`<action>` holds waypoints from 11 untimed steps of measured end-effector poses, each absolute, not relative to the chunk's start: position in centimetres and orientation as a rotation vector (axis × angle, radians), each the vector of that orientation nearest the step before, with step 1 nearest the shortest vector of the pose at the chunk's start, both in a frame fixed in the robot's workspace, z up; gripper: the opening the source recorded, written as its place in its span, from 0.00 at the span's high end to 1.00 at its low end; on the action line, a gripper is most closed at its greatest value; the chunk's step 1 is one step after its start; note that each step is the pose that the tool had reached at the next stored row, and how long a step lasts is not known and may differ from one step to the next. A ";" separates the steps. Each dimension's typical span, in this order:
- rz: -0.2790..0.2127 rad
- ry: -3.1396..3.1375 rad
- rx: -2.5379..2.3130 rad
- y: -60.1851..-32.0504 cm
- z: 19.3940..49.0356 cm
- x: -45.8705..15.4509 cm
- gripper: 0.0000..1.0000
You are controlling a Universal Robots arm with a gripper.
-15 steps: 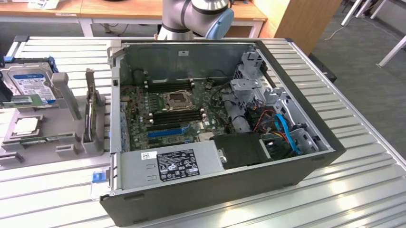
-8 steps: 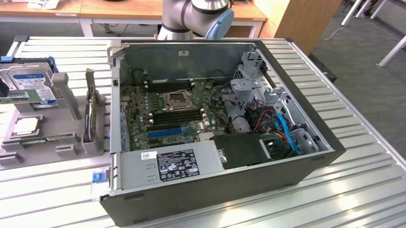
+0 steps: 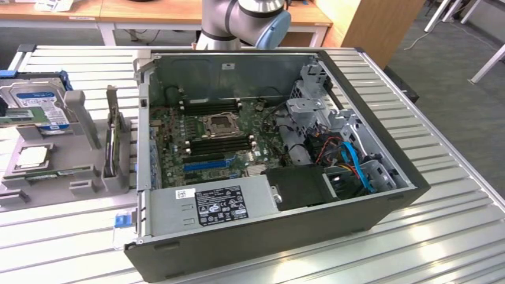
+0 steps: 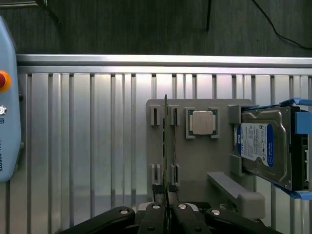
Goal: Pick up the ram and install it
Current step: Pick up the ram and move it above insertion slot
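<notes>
Exterior angled down; wrist straight down past gripper [image 4: 166,208]; both share holder [image 4: 200,161]

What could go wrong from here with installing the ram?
1. The gripper is shut on the ram. Coming down like that, the ram could tilt in the grip.
2. The ram has to go into a narrow slot on the motherboard, so an off-centre or tilted push might jam it.
3. The processor sits close by on the grey holder and could get knocked.
</notes>
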State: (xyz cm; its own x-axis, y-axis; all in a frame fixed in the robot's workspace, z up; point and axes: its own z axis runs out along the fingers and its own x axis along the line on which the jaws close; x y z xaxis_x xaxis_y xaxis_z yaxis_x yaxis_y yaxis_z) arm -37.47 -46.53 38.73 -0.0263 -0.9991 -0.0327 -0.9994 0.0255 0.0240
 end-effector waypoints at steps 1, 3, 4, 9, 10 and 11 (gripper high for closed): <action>0.063 2.245 -2.187 -46.5 38.7 -37.5 0.88; 0.063 2.245 -2.188 -46.5 38.7 -37.5 0.88; 0.063 2.245 -2.188 -46.5 38.8 -37.4 0.88; 0.063 2.245 -2.188 -46.5 38.8 -36.6 0.88; 0.063 2.245 -2.188 -46.5 38.7 -36.4 0.88; 0.063 2.245 -2.188 -46.5 38.7 -36.2 0.88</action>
State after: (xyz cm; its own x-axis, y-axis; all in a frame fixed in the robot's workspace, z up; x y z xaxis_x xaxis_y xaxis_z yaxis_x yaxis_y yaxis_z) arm -36.19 -46.53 38.75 -0.0260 -0.9991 -0.0326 -0.9994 0.0253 0.0242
